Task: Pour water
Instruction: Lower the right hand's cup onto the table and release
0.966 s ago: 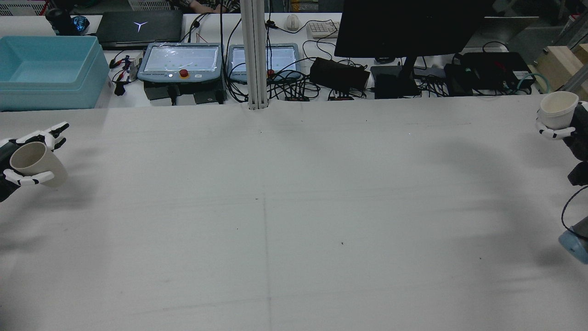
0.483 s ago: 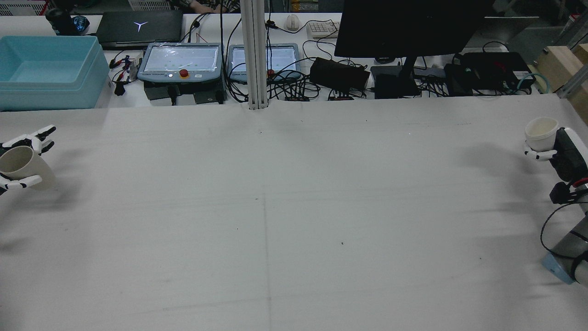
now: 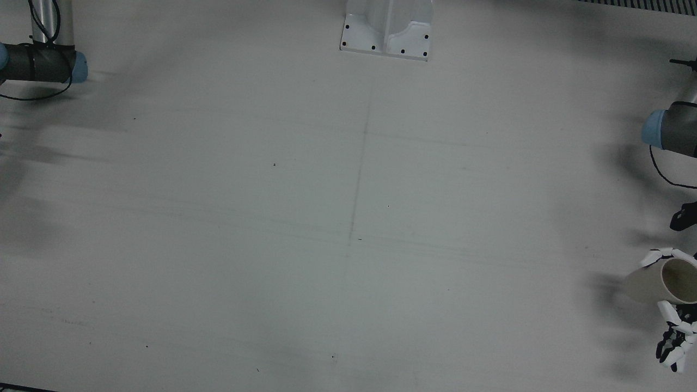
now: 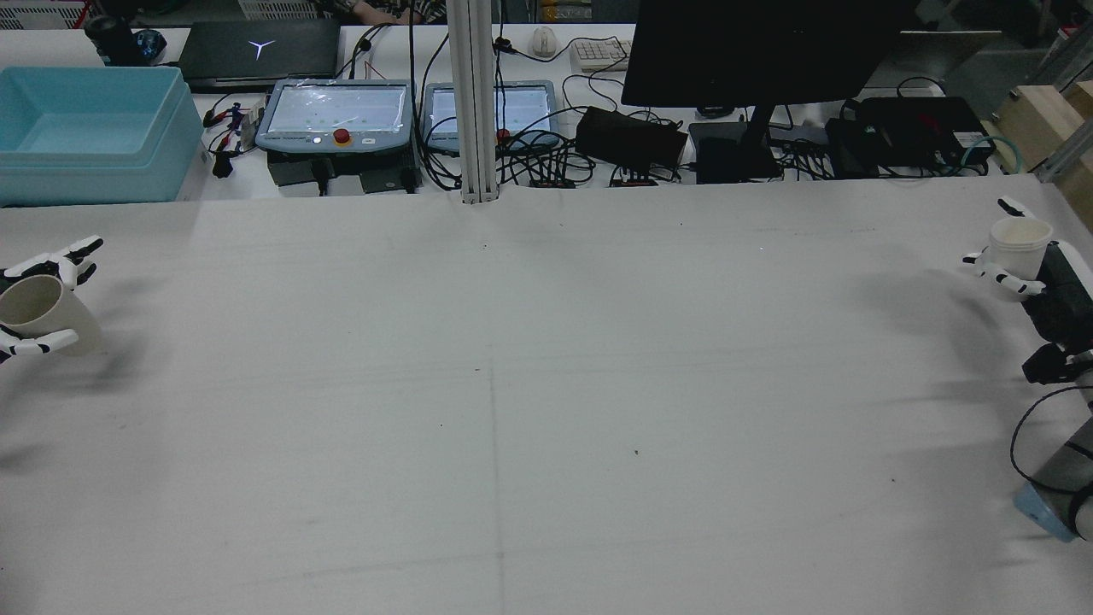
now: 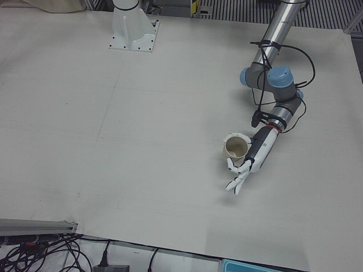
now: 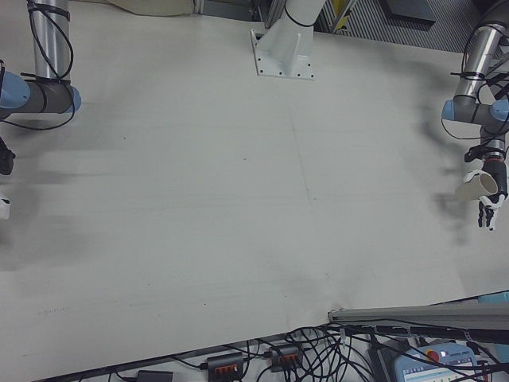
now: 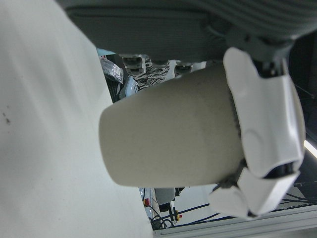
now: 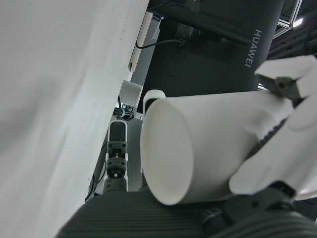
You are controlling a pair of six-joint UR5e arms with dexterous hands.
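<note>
My left hand [image 4: 21, 329] is shut on a beige cup [image 4: 38, 309] at the left edge of the rear view, held near the table with its mouth up. The same hand [image 5: 247, 165] and cup [image 5: 235, 148] show in the left-front view, and in the front view the cup [image 3: 659, 280] sits at the right edge. In the left hand view my fingers [image 7: 267, 119] wrap the cup [image 7: 168, 144]. My right hand [image 4: 1037, 278] is shut on a white cup [image 4: 1016, 241] at the right edge. In the right hand view my fingers [image 8: 282, 163] grip that cup [image 8: 208, 148].
The white table [image 4: 546, 384] lies wide between the two hands. Behind its far edge stand a light blue bin [image 4: 90, 132], two teach pendants [image 4: 337, 115], cables and a black monitor [image 4: 760, 51]. A white pedestal [image 3: 386, 30] stands at the near side.
My left hand moved its beige cup a little left, then held still. My right hand brought the white cup down and inward, then slightly back, and now holds it more upright.
</note>
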